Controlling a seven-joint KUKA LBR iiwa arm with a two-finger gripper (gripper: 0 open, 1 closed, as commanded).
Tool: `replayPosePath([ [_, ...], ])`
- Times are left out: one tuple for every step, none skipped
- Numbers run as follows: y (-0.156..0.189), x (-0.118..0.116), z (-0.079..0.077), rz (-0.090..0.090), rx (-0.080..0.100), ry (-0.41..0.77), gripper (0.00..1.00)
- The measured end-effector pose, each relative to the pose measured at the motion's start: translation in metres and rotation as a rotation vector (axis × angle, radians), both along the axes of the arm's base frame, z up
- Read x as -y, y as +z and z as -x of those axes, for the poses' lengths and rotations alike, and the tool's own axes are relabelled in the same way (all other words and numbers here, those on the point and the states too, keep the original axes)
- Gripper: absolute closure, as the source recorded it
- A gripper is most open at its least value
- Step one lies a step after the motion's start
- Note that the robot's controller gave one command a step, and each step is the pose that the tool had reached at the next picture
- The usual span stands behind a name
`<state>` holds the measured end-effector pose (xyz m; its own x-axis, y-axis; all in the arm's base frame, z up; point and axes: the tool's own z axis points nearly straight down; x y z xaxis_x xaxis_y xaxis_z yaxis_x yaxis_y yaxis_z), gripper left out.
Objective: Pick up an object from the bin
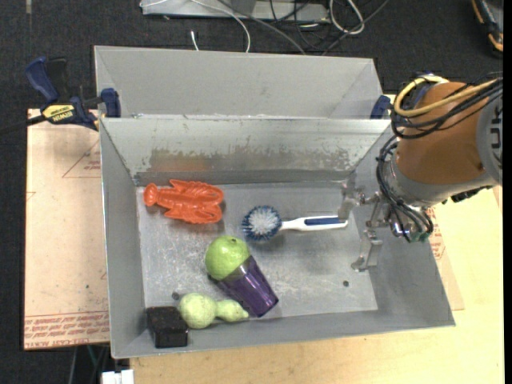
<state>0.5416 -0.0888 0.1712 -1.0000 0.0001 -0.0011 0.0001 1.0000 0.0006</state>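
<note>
My gripper [359, 227] hangs at the bin's right side, low over the floor. Its two metal fingers stand apart, open, with nothing between them. A white and blue dish brush [276, 223] lies just to its left. The bristle head points to the middle of the bin, and the tip of the handle ends close beside the upper finger [350, 202].
An orange toy lobster [186, 201] lies at the back left. A green apple [226, 257] rests against a purple cup [254, 290] in the middle front. A pale green pear [205, 310] and a black block [166, 326] sit in the front left corner.
</note>
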Motion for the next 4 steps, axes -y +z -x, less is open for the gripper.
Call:
replayPosePath([
  [-0.102,-0.105,-0.065,-0.005,-0.003,0.102,0.0],
  [-0.01,-0.082,-0.079,0.004,0.013,0.101,0.0],
  [-0.074,-0.103,-0.076,-0.004,-0.015,0.006,0.0],
  [-0.101,-0.115,-0.062,0.002,0.013,0.006,0.0],
])
